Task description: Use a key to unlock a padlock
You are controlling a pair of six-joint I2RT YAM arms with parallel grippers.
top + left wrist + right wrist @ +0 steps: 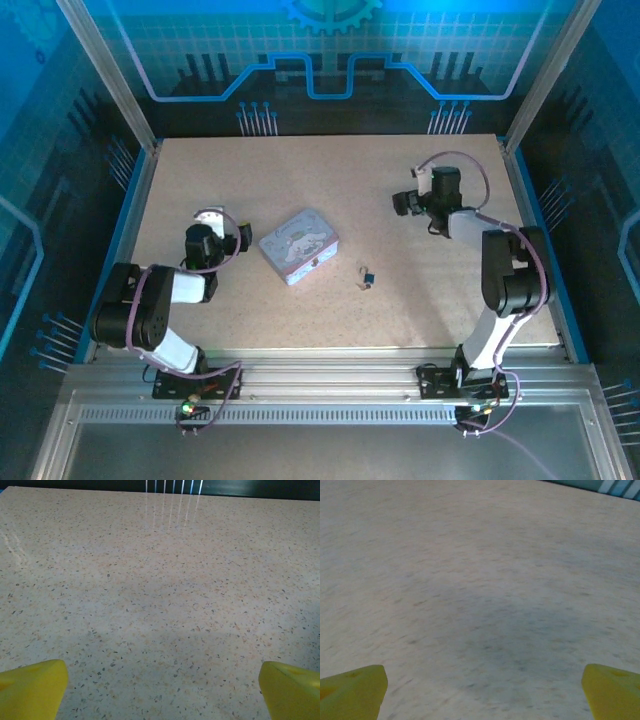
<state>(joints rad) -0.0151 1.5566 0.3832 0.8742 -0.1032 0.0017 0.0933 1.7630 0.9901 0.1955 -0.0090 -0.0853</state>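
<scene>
A speckled beige table [300,320] sits inside blue-lit walls [330,60] patterned with grids, aluminium posts [105,70] rising at its far corners.

It is a robotics lab cell: a speckled beige tabletop [300,170] walled by silver aluminium rails [320,385] and blue circuit-printed panels [200,50].

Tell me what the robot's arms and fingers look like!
The left arm and the right arm are chunky black-and-white tubes linked by rounded black joints. Thin purple cables loop along them. The fingers are bright yellow wedges with blunt tips.
</scene>
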